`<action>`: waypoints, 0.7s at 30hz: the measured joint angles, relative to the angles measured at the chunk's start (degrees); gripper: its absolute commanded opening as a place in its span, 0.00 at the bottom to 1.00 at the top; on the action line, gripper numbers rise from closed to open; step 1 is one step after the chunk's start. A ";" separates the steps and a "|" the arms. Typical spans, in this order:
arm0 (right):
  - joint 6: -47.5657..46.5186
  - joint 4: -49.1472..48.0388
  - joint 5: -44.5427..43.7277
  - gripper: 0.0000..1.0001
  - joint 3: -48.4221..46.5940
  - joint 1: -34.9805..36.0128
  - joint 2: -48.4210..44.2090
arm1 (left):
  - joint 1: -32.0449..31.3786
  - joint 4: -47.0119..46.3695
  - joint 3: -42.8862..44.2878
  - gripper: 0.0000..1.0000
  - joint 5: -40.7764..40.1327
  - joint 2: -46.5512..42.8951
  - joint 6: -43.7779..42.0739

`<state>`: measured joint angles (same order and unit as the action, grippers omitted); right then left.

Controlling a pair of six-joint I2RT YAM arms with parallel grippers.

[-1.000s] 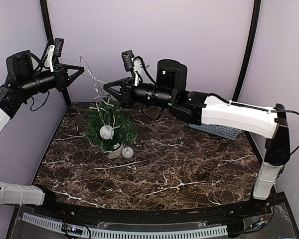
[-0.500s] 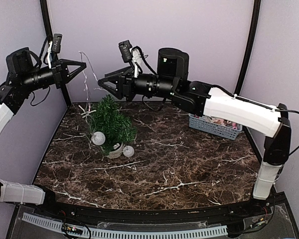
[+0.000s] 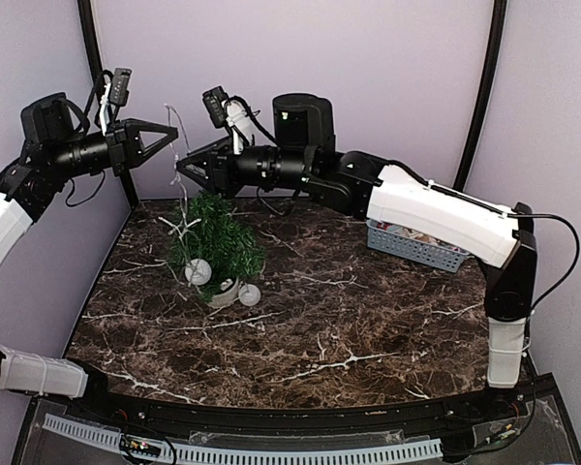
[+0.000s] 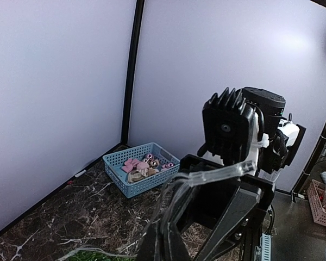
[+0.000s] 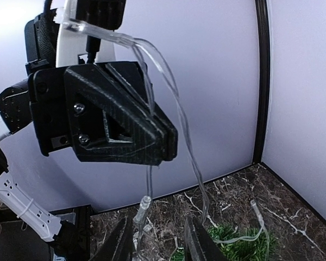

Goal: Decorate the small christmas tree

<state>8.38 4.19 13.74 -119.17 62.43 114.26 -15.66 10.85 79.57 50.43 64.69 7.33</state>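
Note:
The small christmas tree (image 3: 216,242) stands in its white pot (image 3: 225,291) at the table's back left; its green top shows in the right wrist view (image 5: 234,247). A clear light string (image 3: 183,189) hangs from above down onto the tree. My left gripper (image 3: 177,132) is shut on the string high above the tree; the clear strands (image 4: 217,173) run out of its closed jaws (image 4: 171,231). My right gripper (image 3: 180,167) is just below and right of it, open, with a hanging strand and its bulb (image 5: 143,209) between the fingers (image 5: 160,242).
A white ball (image 3: 201,271) hangs low on the tree and another (image 3: 249,294) lies beside the pot. A blue basket (image 3: 416,247) of pink and brown ornaments (image 4: 138,166) sits at the back right. Lilac walls close the back and sides.
My right gripper has moved left and up to meet the left gripper above the tree. The left gripper shifted a little right. The string and the white ball on the tree swung.

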 measured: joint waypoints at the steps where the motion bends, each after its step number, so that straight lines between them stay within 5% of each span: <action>1: 0.07 0.46 -0.33 0.31 -0.50 0.00 0.46 | -0.11 -0.09 -0.04 0.00 0.22 0.13 0.02; 15: 1.51 2.49 0.24 0.43 -2.95 0.17 1.90 | -0.39 -0.09 -0.35 0.00 0.76 1.01 -0.22; 21: 1.66 2.38 -0.79 0.18 -3.41 0.28 2.03 | -0.48 -0.09 -0.72 0.00 0.74 1.55 -0.26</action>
<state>10.04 6.57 12.95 -122.58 62.72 116.29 -16.14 10.76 78.85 51.18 66.24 7.07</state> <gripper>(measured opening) 0.319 0.005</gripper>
